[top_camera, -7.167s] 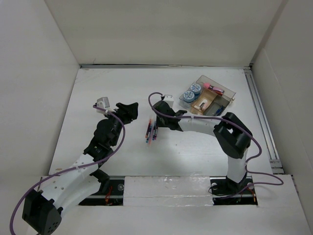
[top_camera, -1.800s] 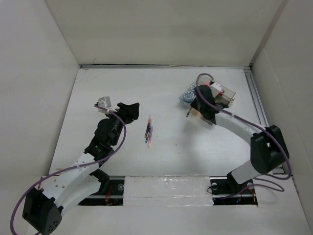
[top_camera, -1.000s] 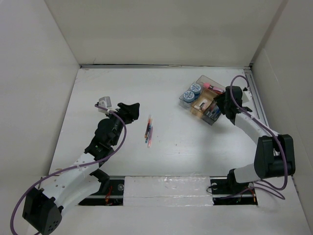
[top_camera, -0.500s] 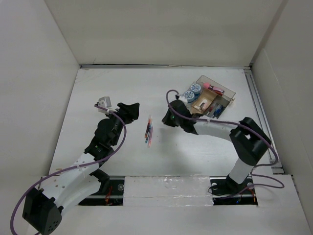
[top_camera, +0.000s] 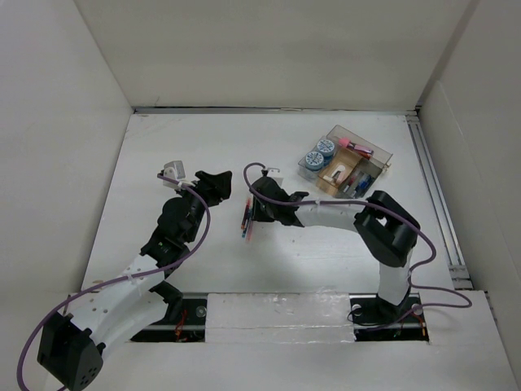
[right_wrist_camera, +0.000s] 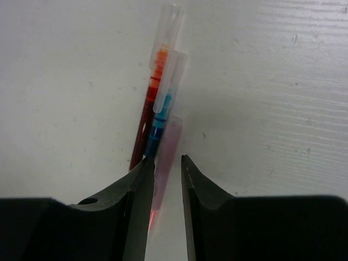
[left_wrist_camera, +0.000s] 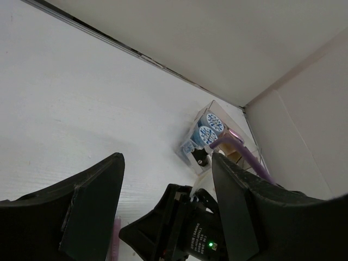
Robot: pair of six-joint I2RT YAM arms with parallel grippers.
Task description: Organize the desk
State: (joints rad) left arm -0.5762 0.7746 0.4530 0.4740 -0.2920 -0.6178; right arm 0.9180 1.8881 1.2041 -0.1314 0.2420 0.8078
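Desk [top_camera: 163,155] has 3 pens lying loose near its middle, side by side & touching, well apart from the clear tray [top_camera: 383,155] at far right. R gripper [right_wrist_camera: 165,161] is right over them. Its fingers are part-open w/ a narrow gap, straddling the near end of the pink pen [right_wrist_camera: 167,142], and no clamp is visible yet. That pen's long axis runs away from the fingers, across their closing line, slightly tilted. Blue pen [right_wrist_camera: 162,111] & red-orange pen [right_wrist_camera: 147,117] hug one side, so the finger there sits v. close to the blue one. L gripper [left_wrist_camera: 166,159] is wide open & empty, near the pens' left. R arm is nearer.
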